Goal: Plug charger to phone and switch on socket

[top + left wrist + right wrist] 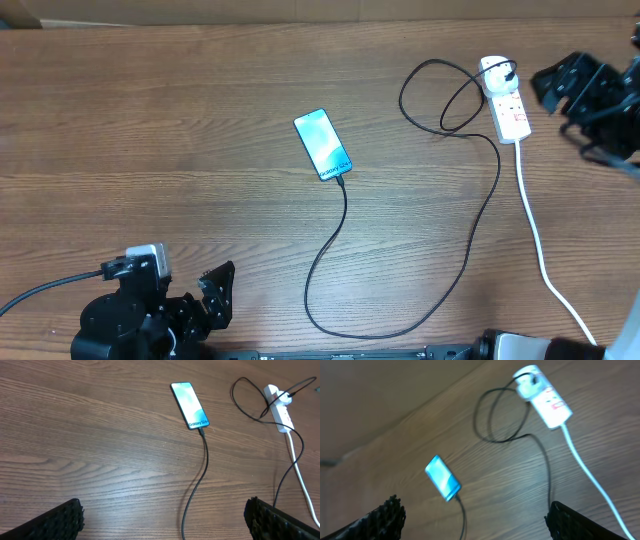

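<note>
Two arms share the wooden table [150, 120], and both are partly cut off by the picture edges. The left gripper [165, 522] hovers over the near edge. Its jaws stand wide apart and hold nothing, and only the two dark fingers [60, 520] show in the bottom corners of its own view. The right gripper [482, 520] hangs just beside the socket [507, 100], at the far right. Its jaws are also spread wide and empty, but its wrist view is blurred. The phone [323, 145] lies flat near the middle of the table, with its screen lit. The charger [343, 205] meets its near short edge, though the joint is too small to say how deep the tip sits. From there the cable swings in a large loop toward the socket, where its other end reaches the far end of the strip. The red marks on the socket are visible, but the switch position is not readable. The white cord [535, 225] runs out of the overhead picture at the bottom right.
</note>
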Robot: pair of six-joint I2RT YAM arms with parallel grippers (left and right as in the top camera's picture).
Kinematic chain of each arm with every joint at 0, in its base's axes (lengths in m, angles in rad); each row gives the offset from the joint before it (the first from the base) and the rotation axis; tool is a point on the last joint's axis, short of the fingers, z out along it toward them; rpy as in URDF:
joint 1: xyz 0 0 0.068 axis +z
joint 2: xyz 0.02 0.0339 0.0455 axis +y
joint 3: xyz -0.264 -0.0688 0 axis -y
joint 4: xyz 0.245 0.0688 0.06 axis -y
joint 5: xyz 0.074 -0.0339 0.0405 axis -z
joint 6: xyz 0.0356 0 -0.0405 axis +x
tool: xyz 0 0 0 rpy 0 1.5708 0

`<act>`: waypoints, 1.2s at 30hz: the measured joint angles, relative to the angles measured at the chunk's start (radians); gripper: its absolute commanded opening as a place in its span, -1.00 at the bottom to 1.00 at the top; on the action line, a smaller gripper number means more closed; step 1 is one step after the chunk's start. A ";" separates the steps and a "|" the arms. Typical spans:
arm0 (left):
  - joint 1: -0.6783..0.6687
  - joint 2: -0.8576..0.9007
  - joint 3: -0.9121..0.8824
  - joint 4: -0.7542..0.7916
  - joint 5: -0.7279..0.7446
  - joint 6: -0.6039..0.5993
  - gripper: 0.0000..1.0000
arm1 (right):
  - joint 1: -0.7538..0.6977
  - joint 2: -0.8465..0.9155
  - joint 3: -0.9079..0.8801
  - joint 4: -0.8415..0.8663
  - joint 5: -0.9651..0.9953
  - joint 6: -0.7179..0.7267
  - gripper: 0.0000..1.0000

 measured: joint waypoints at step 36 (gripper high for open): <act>0.000 0.000 0.000 -0.001 0.000 0.000 0.99 | 0.074 -0.765 -0.517 -0.123 -0.003 -0.020 1.00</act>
